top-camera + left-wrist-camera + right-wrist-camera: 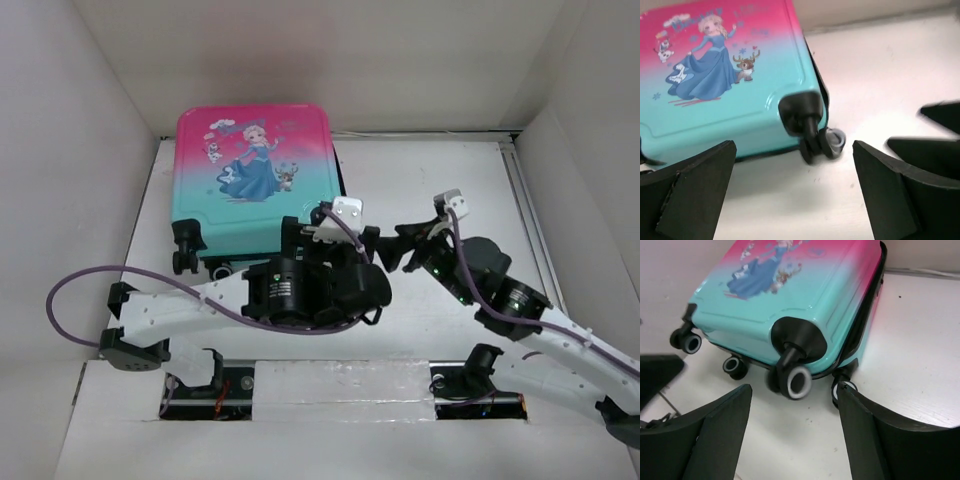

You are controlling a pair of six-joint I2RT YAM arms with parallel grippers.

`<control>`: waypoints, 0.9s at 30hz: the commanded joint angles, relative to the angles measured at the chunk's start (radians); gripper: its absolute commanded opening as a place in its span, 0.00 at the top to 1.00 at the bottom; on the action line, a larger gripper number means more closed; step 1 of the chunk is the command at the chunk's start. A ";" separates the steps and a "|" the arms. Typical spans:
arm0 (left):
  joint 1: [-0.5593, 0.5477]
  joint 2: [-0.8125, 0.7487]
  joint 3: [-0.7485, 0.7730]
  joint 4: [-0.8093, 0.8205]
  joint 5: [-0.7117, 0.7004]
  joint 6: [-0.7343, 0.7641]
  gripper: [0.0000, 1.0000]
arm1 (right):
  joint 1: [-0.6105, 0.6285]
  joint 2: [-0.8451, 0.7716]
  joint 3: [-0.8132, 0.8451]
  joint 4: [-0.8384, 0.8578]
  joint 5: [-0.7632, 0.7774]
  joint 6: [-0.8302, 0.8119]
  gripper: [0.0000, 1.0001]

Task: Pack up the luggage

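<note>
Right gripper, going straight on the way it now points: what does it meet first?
Most likely the black wheel at the suitcase's near corner. It sits directly ahead, centred between the open right gripper's fingers, though depth is hard to judge.

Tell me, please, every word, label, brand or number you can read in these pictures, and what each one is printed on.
Script lettering beside the princess's head on the lid of the suitcase: too blurred and small to read in any view.
No other words, numbers, brands or signs can be made out anywhere.
</note>
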 commanded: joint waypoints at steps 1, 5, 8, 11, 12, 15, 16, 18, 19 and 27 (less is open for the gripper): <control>0.004 -0.077 0.082 0.282 -0.140 0.170 0.00 | 0.010 0.094 0.068 -0.045 0.042 -0.009 0.26; 0.212 -0.254 0.015 0.606 -0.075 0.228 0.04 | -0.043 0.225 0.156 0.004 0.003 -0.043 0.64; 0.378 -0.465 -0.348 1.186 0.016 0.527 0.28 | -0.120 0.357 0.219 0.027 -0.089 -0.055 0.93; 0.393 -0.486 -0.378 1.275 -0.136 0.636 0.39 | -0.235 0.479 0.292 0.052 -0.192 -0.046 1.00; 0.393 -0.477 -0.378 1.298 -0.176 0.682 0.40 | -0.282 0.511 0.331 0.082 -0.201 -0.046 0.98; 0.393 -0.417 -0.427 1.465 -0.177 0.852 0.39 | -0.354 0.666 0.407 0.083 -0.263 -0.018 0.92; 0.393 -0.386 -0.427 1.466 -0.143 0.853 0.38 | -0.388 0.704 0.455 0.083 -0.339 -0.018 0.92; 0.393 -0.216 -0.282 1.286 -0.010 0.704 0.34 | -0.399 0.749 0.467 0.067 -0.366 -0.018 0.94; 0.412 -0.123 -0.180 1.046 0.121 0.574 0.32 | -0.410 0.749 0.451 0.067 -0.341 -0.018 0.95; 0.820 0.346 0.592 0.580 0.621 0.296 0.25 | -0.451 0.605 0.276 0.118 -0.283 -0.018 0.72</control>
